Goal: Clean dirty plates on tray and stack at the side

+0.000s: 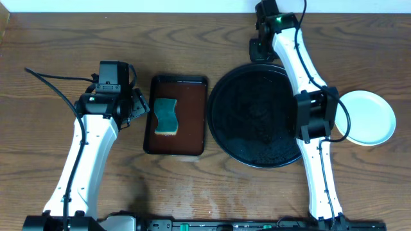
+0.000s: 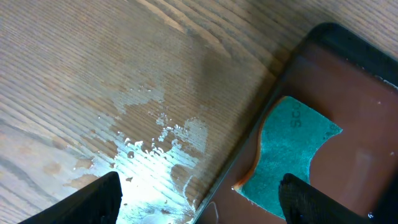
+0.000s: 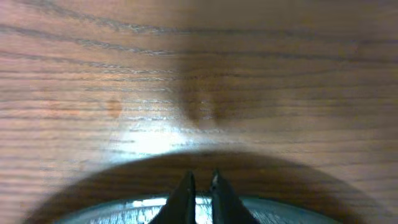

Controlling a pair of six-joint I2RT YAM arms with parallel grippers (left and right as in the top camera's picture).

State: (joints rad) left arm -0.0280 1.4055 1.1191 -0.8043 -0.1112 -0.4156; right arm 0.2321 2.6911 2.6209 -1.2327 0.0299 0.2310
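The large round black tray [image 1: 257, 115] sits right of centre and holds no plates; its far rim shows in the right wrist view [image 3: 298, 211]. A pale mint-white plate [image 1: 366, 117] lies on the bare wood to the tray's right. I cannot tell how many plates lie under it, and no yellow plate shows. My right gripper [image 1: 257, 50] [image 3: 200, 186] is shut and empty over the tray's far rim. My left gripper [image 1: 138, 109] [image 2: 202, 202] is open and empty over the left edge of the brown tray.
A rectangular dark-brown tray [image 1: 192, 86] [image 2: 354, 74] stands left of the black tray and holds a green and yellow sponge [image 1: 167, 117] [image 2: 289, 155]. A wet patch [image 2: 152, 155] lies on the wood beside it. The right arm stretches across the black tray's right side.
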